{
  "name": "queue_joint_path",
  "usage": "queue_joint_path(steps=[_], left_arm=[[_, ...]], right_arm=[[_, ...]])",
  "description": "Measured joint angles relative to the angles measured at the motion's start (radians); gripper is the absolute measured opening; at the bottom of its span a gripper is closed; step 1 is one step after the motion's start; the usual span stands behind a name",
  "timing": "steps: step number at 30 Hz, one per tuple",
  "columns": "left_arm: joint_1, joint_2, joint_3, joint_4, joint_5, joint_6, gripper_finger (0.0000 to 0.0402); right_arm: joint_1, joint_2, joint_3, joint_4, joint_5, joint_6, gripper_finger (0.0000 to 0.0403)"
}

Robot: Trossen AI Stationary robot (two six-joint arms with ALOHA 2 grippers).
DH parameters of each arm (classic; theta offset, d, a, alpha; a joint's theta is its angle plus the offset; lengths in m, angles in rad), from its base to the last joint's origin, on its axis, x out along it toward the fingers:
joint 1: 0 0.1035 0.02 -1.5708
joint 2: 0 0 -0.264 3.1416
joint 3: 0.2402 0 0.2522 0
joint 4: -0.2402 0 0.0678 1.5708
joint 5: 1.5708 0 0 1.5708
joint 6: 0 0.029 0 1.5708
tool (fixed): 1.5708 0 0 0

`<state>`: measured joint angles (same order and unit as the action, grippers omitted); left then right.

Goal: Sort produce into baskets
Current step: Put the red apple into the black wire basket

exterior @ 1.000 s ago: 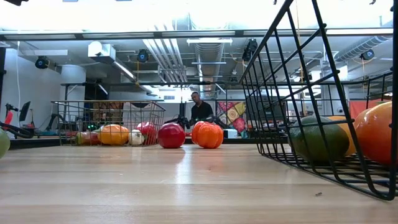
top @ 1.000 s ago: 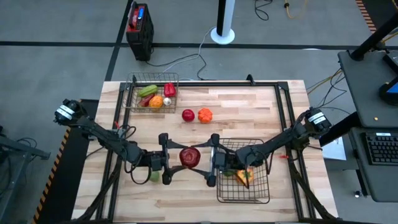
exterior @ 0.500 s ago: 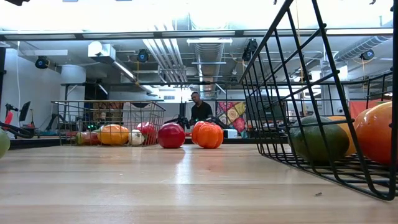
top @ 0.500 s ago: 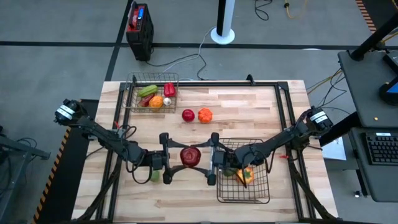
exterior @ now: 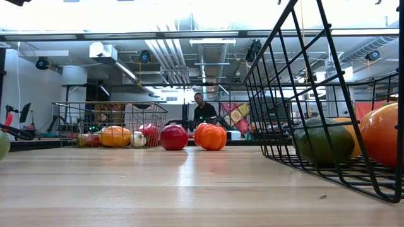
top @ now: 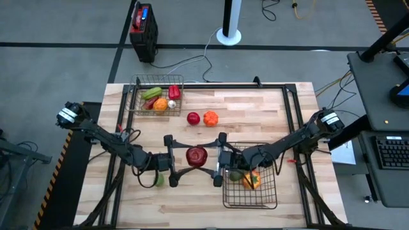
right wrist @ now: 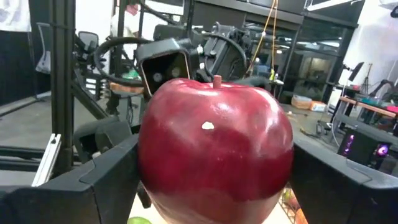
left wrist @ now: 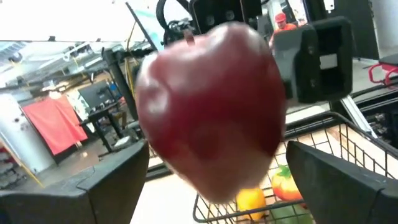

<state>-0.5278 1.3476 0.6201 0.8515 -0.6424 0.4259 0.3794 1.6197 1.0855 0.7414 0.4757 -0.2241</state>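
Note:
A dark red apple (top: 196, 156) hangs above the table's middle between my two grippers, which face each other. My right gripper (top: 216, 160) comes from the table's right and is shut on the apple (right wrist: 214, 149). My left gripper (top: 176, 160) comes from the left and is open, a finger on either side of the apple (left wrist: 211, 118). The larger basket (top: 271, 191) at the near right holds green, orange and yellow pieces. The smaller basket (top: 137, 96) at the far left holds several pieces. My right gripper pinches the apple's two sides (right wrist: 146, 155) between its two fingers (right wrist: 106, 180). The fingers come level from the table's right. The apple sits upright, stem up, lifted clear of the table.
A red fruit (top: 193, 118) and an orange one (top: 210, 118) lie on the bare wood behind the grippers; the low view shows them too, the red one (exterior: 174, 137) beside the orange one (exterior: 211, 136). A green piece (top: 158, 181) lies under my left arm. A person shows far off in the room.
The apple and both grippers have shifted a little toward the table's far edge. The green piece under my left arm shows more than before.

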Motion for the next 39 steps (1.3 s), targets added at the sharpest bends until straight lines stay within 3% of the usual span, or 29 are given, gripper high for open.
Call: queue_joint_path(steps=[4,7,10,17,21,25,29,39], left_arm=[[0.000,-0.001,0.000,-0.059,-0.009,-0.020,0.0359],[-0.002,-0.007,0.000,-0.100,-0.056,-0.039,0.0359],[-0.002,-0.021,0.001,-0.140,-0.087,-0.067,0.0359],[-0.002,-0.067,0.002,-0.187,-0.145,-0.132,0.0359],[-0.001,-0.073,0.002,-0.198,-0.172,-0.160,0.0359],[-0.002,-0.073,0.002,-0.200,-0.172,-0.171,0.0359],[-0.002,-0.073,0.002,-0.204,-0.172,-0.177,0.0359],[-0.002,-0.073,0.002,-0.244,-0.187,-0.208,0.0359]], right_arm=[[0.000,-0.048,0.000,-0.097,0.028,0.022,0.0335],[0.000,-0.104,0.011,-0.269,0.049,0.095,0.0335],[0.000,-0.165,0.051,-0.532,0.050,0.226,0.0335],[0.011,-0.209,0.244,-1.344,0.042,0.623,0.0335],[0.013,-0.188,0.313,-1.639,-0.048,0.807,0.0336],[0.013,-0.176,0.302,-1.723,-0.183,0.901,0.0336],[0.013,-0.154,0.269,-1.731,-0.244,0.949,0.0336],[0.016,-0.051,0.232,-1.731,-0.219,0.855,0.0337]])
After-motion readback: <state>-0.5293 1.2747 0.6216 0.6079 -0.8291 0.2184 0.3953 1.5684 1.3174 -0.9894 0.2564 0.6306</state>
